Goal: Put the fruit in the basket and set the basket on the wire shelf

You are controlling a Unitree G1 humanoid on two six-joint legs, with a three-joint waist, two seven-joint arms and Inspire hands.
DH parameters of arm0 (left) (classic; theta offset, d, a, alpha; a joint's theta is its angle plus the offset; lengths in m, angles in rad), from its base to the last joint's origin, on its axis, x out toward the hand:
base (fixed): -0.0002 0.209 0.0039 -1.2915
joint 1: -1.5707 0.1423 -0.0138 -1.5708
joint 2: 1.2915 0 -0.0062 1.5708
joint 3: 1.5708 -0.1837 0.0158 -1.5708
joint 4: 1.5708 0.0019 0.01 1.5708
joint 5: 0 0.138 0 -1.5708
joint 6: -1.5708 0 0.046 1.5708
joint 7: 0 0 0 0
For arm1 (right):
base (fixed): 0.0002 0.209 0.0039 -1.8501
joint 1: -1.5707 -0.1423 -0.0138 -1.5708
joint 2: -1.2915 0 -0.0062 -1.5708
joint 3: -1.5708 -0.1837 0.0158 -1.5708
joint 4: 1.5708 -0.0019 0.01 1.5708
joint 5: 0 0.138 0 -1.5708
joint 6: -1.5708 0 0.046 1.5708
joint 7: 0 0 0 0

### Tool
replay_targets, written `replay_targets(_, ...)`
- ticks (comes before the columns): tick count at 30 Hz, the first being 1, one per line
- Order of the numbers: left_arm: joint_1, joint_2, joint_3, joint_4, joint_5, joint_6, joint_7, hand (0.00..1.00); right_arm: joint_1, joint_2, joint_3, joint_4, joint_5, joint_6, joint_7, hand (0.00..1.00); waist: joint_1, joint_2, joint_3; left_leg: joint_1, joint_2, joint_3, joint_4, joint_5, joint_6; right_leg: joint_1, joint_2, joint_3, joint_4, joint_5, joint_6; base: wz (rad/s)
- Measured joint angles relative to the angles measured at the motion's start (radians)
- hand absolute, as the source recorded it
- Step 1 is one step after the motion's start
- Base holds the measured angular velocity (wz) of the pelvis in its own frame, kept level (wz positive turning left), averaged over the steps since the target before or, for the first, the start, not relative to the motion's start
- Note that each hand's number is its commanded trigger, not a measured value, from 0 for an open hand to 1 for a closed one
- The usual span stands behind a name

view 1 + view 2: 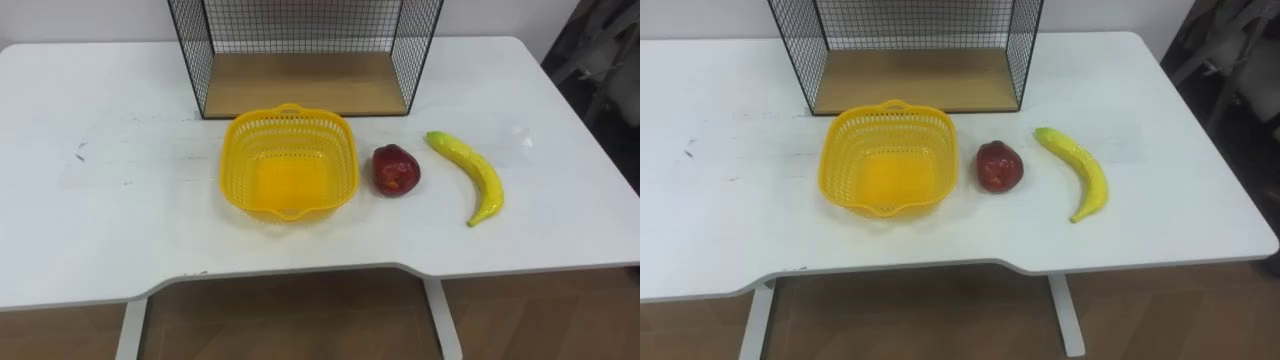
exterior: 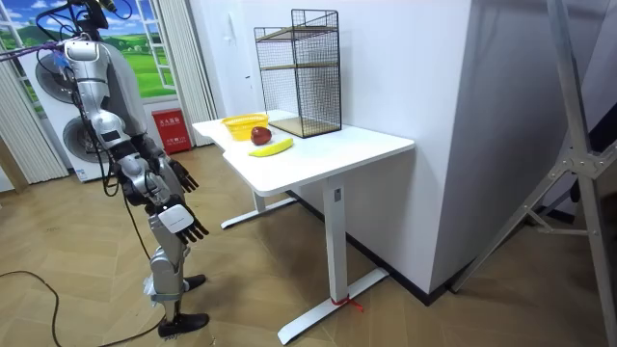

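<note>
Basket (image 1: 290, 113): yellow, mesh-walled, upright on the table, just in front of the shelf's open side
Apple (image 1: 397, 170): dark red, on the table just right of the basket, a small gap between them
Banana (image 1: 470, 172): yellow, lying curved on the table, right of the apple and apart from it
Shelf (image 1: 300, 40): black wire cage with a wooden floor, at the back of the table; the room view shows a second wooden level higher up
Table (image 1: 100, 200): white, its front edge cut inward at the middle
Robot: stands on the wood floor facing the table, well apart from it
Left hand (image 2: 176, 178): fingers spread, holding nothing, in the air before its body
Right hand (image 2: 188, 226): lower, fingers spread, holding nothing
Writing: red box (image 2: 171, 130) on the floor by the wall bears white marks too small to read
Around: grey metal frame (image 2: 578, 145) at the room view's right
</note>
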Motion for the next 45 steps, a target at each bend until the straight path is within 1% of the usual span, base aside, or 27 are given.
replay_targets(1,0.000,0.001,0.001,0.000,0.001,0.000,-0.001,0.00,0.000,0.000,0.000,-0.001,-0.002,0.000,0.001,0.00,0.000,0.001,-0.0009,0.000,0.000,0.000,0.000,0.000,0.000,0.000,0.000,0.000,0.000,0.000,0.000,0.00)
replay_targets(7,0.000,0.001,0.001,0.007,0.000,0.000,0.006,0.00,0.000,-0.001,0.002,0.001,-0.005,0.000,-0.003,0.00,0.002,0.000,0.0003,0.002,-0.001,-0.001,-0.001,0.000,0.000,0.002,0.000,0.001,0.000,0.000,0.000,0.00)
replay_targets(12,-0.002,0.000,0.001,0.007,-0.001,-0.001,0.009,0.00,0.000,0.001,0.001,0.002,-0.005,-0.001,-0.022,0.00,0.002,-0.001,0.0037,0.004,0.001,0.001,-0.001,0.000,0.000,0.001,0.000,0.002,-0.001,0.000,0.000,0.00)
replay_targets(18,-0.001,0.000,-0.002,0.009,-0.011,-0.009,0.009,0.00,0.001,0.001,-0.003,0.002,0.004,-0.002,-0.033,0.00,0.001,0.006,0.0022,0.003,0.001,0.003,-0.002,0.000,0.000,0.000,0.000,0.003,-0.001,0.000,0.000,0.00)
replay_targets(19,0.000,0.000,-0.001,0.008,-0.011,-0.009,0.010,0.00,0.001,0.001,-0.003,0.002,0.007,-0.002,-0.040,0.00,0.001,0.009,0.0014,0.003,0.002,0.005,-0.004,0.000,0.000,-0.001,0.001,0.011,-0.001,0.000,0.000,-0.04)
replay_targets(23,0.003,0.000,0.001,0.008,-0.011,-0.009,0.024,0.00,0.003,0.002,0.000,0.004,0.048,0.000,-0.072,0.00,0.005,0.007,0.0017,0.012,0.001,0.017,-0.010,0.000,0.000,-0.001,0.001,0.018,0.000,0.000,0.000,-0.08)
replay_targets(24,0.003,0.000,0.005,0.008,-0.011,-0.009,0.026,0.00,0.005,0.002,-0.001,0.009,0.080,0.002,-0.083,0.00,0.007,0.006,-0.0008,0.018,0.000,0.022,-0.015,0.000,0.000,0.001,0.002,0.021,0.000,0.000,0.000,-0.12)
replay_targets(26,0.010,0.000,0.010,0.007,-0.011,-0.010,0.034,0.00,0.014,0.003,-0.009,0.018,0.126,0.005,-0.115,0.00,0.001,0.008,-0.0013,0.019,0.000,0.022,-0.015,0.000,0.000,0.003,0.001,0.020,0.001,0.000,0.000,-0.03)
replay_targets(28,0.010,-0.001,0.020,0.010,-0.009,-0.010,0.046,0.00,0.025,0.004,-0.029,0.019,0.166,0.006,-0.147,0.00,0.000,0.009,-0.0001,0.018,0.000,0.023,-0.015,0.000,0.000,0.001,0.002,0.024,0.001,0.000,0.000,0.00)
replay_targets(30,0.011,-0.005,0.053,0.018,0.007,-0.010,0.051,0.00,0.032,0.007,-0.082,0.027,0.176,0.005,-0.167,0.00,-0.002,0.006,0.0007,0.018,0.001,0.024,-0.016,0.000,0.000,0.000,0.002,0.027,0.001,0.000,0.000,0.00)
replay_targets(31,0.011,-0.005,0.072,0.028,0.010,-0.012,0.057,0.00,0.033,0.007,-0.116,0.040,0.203,0.004,-0.187,0.00,-0.003,0.008,0.0010,0.019,0.000,0.025,-0.017,0.000,0.000,0.001,0.002,0.030,0.001,0.000,0.000,0.00)
replay_targets(32,0.012,-0.005,0.085,0.038,0.010,-0.015,0.070,0.00,0.041,0.007,-0.148,0.041,0.245,0.002,-0.204,0.00,-0.004,0.008,0.0013,0.019,0.000,0.025,-0.015,0.000,0.000,0.001,0.002,0.028,0.001,0.000,0.000,0.00)
replay_targets(36,0.034,-0.005,0.115,0.044,0.010,-0.020,0.100,0.00,0.046,0.007,-0.226,0.040,0.399,0.000,-0.263,0.00,-0.008,0.008,0.0031,0.017,0.001,0.026,-0.011,-0.001,-0.001,0.000,0.003,0.029,0.002,0.000,0.000,0.00)
replay_targets(38,0.050,-0.004,0.121,0.043,0.009,-0.019,0.119,0.00,0.038,0.007,-0.313,0.031,0.503,0.000,-0.294,0.00,-0.022,0.008,0.0043,0.017,0.001,0.027,-0.004,-0.002,-0.001,0.002,0.002,0.028,0.004,0.000,0.000,0.00)
replay_targets(39,0.062,-0.002,0.121,0.040,0.009,-0.019,0.119,0.00,0.033,0.007,-0.348,0.000,0.559,0.002,-0.319,0.00,-0.031,0.005,0.0049,0.017,0.001,0.028,-0.002,-0.003,-0.001,0.001,0.002,0.028,0.007,0.000,0.000,0.00)
replay_targets(40,0.070,-0.002,0.121,0.039,0.009,-0.019,0.119,0.00,0.033,0.007,-0.361,-0.024,0.580,0.002,-0.336,0.00,-0.032,0.007,0.0054,0.017,0.001,0.027,-0.001,-0.003,-0.001,0.001,0.002,0.028,0.010,0.000,0.000,0.00)
replay_targets(41,0.080,0.000,0.121,0.039,0.009,-0.019,0.119,0.00,0.029,0.006,-0.393,-0.069,0.608,0.000,-0.372,0.00,-0.043,0.010,0.0052,0.018,0.001,0.026,0.001,-0.003,-0.001,0.000,0.001,0.028,0.015,0.000,0.000,0.00)
replay_targets(42,0.082,0.002,0.120,0.039,0.009,-0.019,0.119,0.00,0.025,0.003,-0.402,-0.084,0.621,-0.003,-0.389,0.00,-0.048,0.010,0.0048,0.018,0.001,0.026,0.002,-0.003,-0.001,0.001,0.001,0.028,0.016,0.000,0.000,0.00)
replay_targets(44,0.094,0.014,0.118,0.032,0.009,-0.019,0.122,0.00,-0.003,-0.003,-0.435,-0.142,0.634,-0.015,-0.465,0.00,-0.059,0.008,0.0058,0.014,0.002,0.026,0.013,-0.004,0.000,-0.002,0.001,0.028,0.023,-0.004,-0.003,0.00)
replay_targets(45,0.096,0.016,0.118,0.025,0.009,-0.019,0.124,0.00,-0.006,-0.003,-0.438,-0.164,0.635,-0.019,-0.486,0.00,-0.061,0.007,0.0057,0.011,0.002,0.027,0.016,-0.004,-0.001,-0.006,0.001,0.028,0.029,-0.006,-0.004,0.00)
